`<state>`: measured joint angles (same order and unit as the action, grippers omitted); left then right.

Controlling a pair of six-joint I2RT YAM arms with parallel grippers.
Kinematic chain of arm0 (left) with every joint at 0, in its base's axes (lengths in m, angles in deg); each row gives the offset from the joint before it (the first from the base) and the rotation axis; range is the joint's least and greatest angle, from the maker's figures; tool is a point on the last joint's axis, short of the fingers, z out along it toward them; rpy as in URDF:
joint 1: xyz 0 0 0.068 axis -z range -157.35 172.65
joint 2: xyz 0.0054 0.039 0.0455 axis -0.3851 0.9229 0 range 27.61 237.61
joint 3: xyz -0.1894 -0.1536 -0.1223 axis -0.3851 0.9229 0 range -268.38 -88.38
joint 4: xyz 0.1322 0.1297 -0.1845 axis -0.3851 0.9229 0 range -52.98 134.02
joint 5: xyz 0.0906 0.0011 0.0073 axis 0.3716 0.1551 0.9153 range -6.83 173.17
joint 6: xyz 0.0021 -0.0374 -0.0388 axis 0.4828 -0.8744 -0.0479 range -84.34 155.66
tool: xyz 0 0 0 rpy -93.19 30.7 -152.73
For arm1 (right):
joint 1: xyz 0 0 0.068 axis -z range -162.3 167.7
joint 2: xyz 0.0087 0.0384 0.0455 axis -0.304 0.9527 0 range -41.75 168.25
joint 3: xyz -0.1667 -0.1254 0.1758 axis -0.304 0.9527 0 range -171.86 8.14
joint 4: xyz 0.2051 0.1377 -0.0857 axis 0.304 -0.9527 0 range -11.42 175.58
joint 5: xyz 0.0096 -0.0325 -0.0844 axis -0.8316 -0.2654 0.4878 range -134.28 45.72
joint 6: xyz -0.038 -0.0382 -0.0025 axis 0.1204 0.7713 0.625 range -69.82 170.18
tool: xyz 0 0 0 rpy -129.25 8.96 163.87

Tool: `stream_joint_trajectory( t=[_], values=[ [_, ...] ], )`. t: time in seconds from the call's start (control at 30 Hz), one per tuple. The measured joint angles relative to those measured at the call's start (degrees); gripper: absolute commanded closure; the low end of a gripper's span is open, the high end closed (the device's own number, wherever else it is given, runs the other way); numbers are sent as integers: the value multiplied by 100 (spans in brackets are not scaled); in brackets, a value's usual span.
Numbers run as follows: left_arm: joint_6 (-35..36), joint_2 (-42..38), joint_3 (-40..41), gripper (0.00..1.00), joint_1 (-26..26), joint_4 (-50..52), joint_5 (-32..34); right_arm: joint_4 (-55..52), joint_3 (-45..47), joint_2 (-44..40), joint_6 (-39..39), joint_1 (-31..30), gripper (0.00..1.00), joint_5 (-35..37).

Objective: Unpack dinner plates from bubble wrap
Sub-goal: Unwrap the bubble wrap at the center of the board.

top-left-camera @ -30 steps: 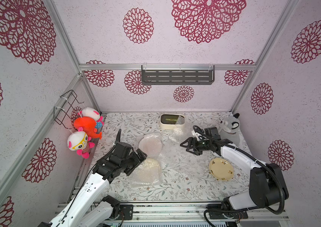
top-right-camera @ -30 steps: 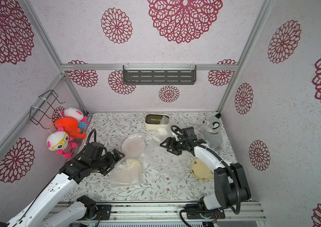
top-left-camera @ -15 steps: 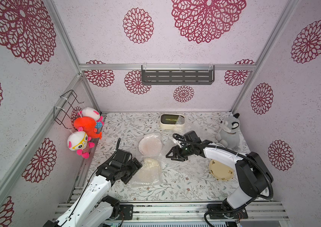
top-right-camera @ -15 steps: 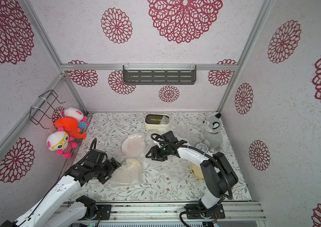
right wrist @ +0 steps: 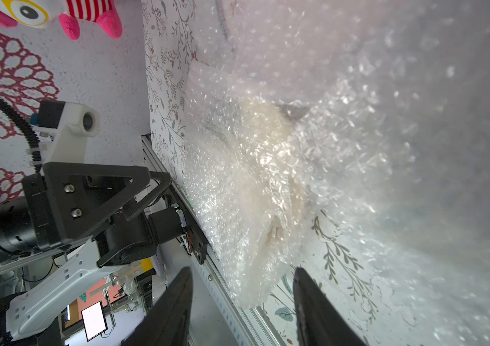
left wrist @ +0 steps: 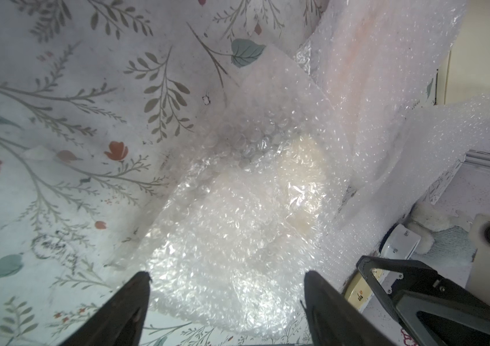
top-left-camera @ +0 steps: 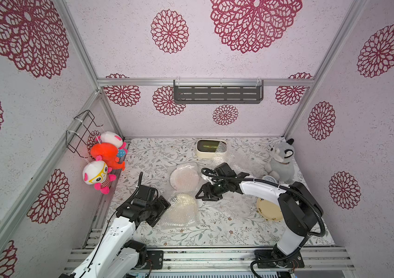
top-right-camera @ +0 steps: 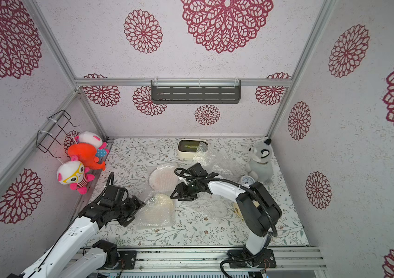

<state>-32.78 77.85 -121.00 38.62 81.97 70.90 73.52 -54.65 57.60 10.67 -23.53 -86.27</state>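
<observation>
Unwrapping the cream round ceramic plate [top-left-camera: 183, 210] lying near the front of the floral-printed worktop [top-left-camera: 215, 231], swathed in clear crinkly bubble wrap [left wrist: 207, 239]. Holding the left fingers [left wrist: 131, 302] wide apart and empty, bracketing the parcel's edge. Holding the right fingers [right wrist: 177, 302] partly parted, also gripping nothing, hovering just off the opposite edge. Judging it best: pinching only a loose flap of film with one side, not the rim beneath, while pinning the plate flat with the other. Peeling low and slowly, avoiding dragging it into the pink-tinted wrapped plate [top-left-camera: 183, 178] just behind or the bare cream plate [top-left-camera: 267, 210] well to the right.
</observation>
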Motion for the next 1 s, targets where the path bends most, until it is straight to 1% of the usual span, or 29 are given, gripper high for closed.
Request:
stream_joint_trajectory(
  t=[0.3, 0.37, 0.47, 0.87, 1.0],
  values=[
    [243, 444, 0, 20, -76, -59, 37, -2, -70, 142, 0, -238, 47, -7],
    [291, 518, 0, 23, -81, -103, 35, -9, -87, 197, 0, -280, 46, -9],
    [356, 623, 0, 25, -96, -177, 28, -22, -107, 271, -2, -330, 46, -15],
    [551, 817, 151, 27, -179, -402, -2, -20, -168, 476, -11, -450, 46, -26],
    [636, 890, 173, 32, -210, -448, -4, -24, -264, 562, -13, -542, 46, -26]
  ],
)
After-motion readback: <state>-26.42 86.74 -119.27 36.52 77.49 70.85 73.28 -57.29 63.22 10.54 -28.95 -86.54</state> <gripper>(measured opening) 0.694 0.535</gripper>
